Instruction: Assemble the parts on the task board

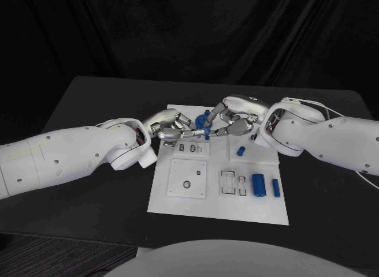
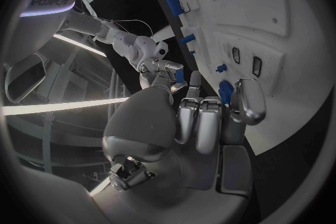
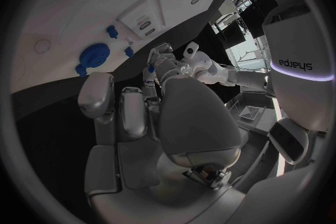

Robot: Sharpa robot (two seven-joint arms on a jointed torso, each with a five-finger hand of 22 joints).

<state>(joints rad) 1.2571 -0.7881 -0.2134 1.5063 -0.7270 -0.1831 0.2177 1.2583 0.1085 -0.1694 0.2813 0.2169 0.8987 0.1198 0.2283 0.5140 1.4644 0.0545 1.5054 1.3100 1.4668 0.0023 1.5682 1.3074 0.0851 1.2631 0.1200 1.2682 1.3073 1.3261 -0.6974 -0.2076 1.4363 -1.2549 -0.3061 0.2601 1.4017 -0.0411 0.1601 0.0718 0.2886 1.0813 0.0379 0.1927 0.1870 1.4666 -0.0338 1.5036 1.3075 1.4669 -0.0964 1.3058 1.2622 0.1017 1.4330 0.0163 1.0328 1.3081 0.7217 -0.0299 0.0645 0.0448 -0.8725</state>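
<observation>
Both hands meet over the far end of the white board [image 1: 219,210] on the table: the left hand [image 1: 168,128] and right hand [image 1: 233,120] pinch one small blue part [image 1: 205,122] between their fingers. Uneven pulling might make it slip and drop among the loose blue pieces [image 1: 259,183].

The head view looks steeply down on the surface [image 1: 89,104] from above its near edge. Each wrist view sits close behind its own hand, facing the other. All three share the task board [image 1: 219,202].
</observation>
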